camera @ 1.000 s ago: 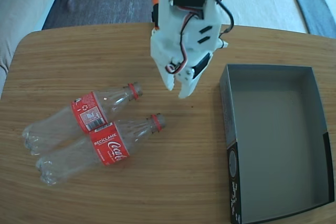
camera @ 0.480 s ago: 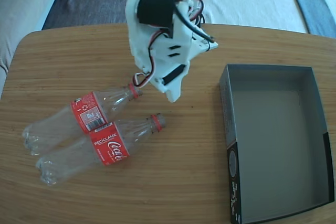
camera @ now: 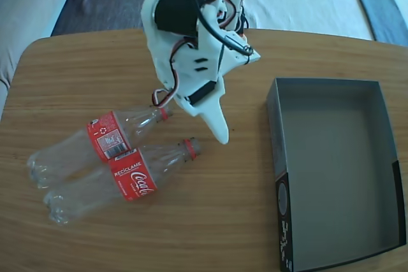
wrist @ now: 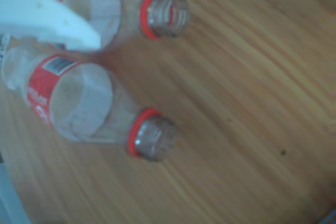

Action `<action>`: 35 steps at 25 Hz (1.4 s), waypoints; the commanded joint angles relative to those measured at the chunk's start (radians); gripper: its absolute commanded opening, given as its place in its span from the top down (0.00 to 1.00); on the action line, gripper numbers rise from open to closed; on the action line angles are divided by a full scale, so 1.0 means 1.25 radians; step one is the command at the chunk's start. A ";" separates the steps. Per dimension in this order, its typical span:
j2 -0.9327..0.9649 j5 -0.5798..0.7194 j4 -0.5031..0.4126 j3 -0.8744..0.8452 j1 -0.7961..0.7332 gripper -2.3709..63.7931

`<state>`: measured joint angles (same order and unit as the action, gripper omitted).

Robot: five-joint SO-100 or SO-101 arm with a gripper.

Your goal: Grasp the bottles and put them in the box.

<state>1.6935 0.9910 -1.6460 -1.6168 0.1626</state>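
Now hanging over two bottle necks: gripper [camera: 220,133], holding nothing, open or closed hard to tell.
Lying side by side, touching, on table [camera: 64,68]: bottles [camera: 105,138] [camera: 127,175]; box [camera: 335,170] well apart, right.

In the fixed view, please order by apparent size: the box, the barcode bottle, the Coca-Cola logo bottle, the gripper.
1. box
2. gripper assembly, nearer the camera, so unsure
3. barcode bottle and Coca-Cola logo bottle: alike
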 commanded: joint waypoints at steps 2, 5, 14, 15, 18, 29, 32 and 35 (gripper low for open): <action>-0.070 -0.004 -0.055 0.059 -0.026 0.14; -0.119 -0.037 -0.055 0.106 -0.023 0.17; -0.171 -0.040 -0.055 0.082 0.097 0.17; -0.171 -0.040 -0.055 0.072 0.109 0.17; -0.163 -0.040 -0.055 0.039 0.134 0.17; -0.162 -0.141 0.037 0.039 0.026 0.17; -0.171 -0.146 0.043 0.039 0.004 0.17; -0.172 -0.195 0.081 0.028 -0.016 0.17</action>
<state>1.4680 0.7808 -1.5693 -1.5969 0.1611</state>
